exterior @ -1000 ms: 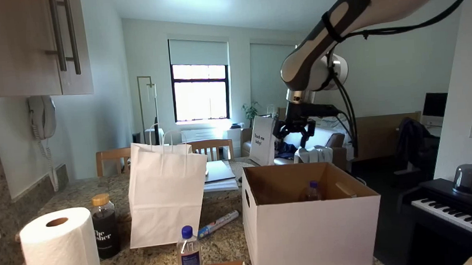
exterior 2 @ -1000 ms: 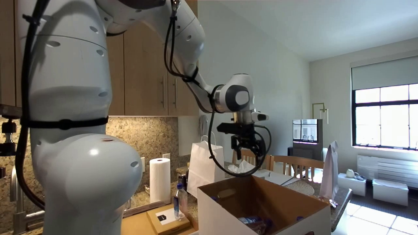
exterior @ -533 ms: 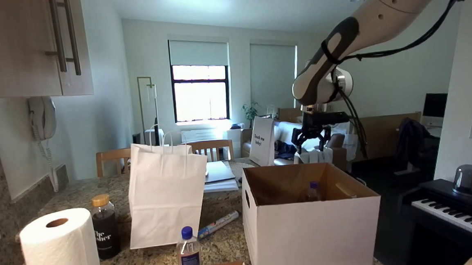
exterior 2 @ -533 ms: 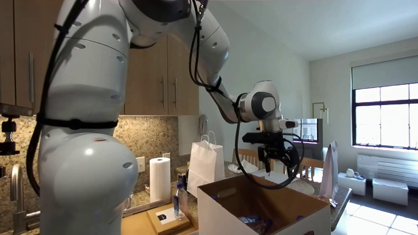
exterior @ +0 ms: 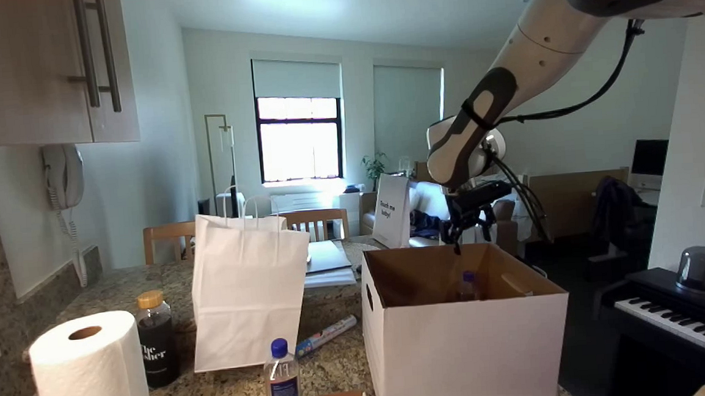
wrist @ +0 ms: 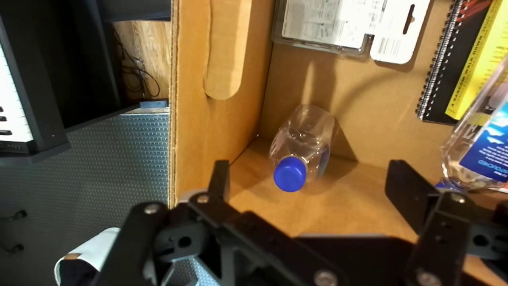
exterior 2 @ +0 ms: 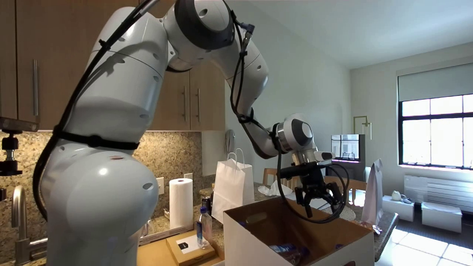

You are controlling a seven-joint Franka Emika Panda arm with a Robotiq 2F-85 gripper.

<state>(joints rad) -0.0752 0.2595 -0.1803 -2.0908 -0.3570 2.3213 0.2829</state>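
My black gripper (wrist: 308,174) is open and empty, its fingers (wrist: 219,176) wide apart. In both exterior views the gripper (exterior: 473,244) (exterior 2: 321,211) hangs tilted over the far part of the open white cardboard box (exterior: 466,356) (exterior 2: 251,247). In the wrist view a clear bottle with a blue cap (wrist: 290,174) stands in a corner inside the box. It appears between the fingers but lies deeper, not touched. In an exterior view this bottle (exterior: 467,289) shows above the near wall. Another clear bottle with a blue label (wrist: 490,147) lies at the right of the wrist view.
The box also holds a plastic package (wrist: 325,20), a spiral notebook (wrist: 438,67) and a yellow book (wrist: 478,59). A white paper bag (exterior: 248,290), a paper towel roll (exterior: 91,373) and an upright water bottle (exterior: 283,380) stand beside the box. A keyboard piano (exterior: 681,318) is beyond it.
The arm has swung sideways over the box and come down. The gripper is now tilted and lower, close to the box's rim level. The box and bottles have not moved.
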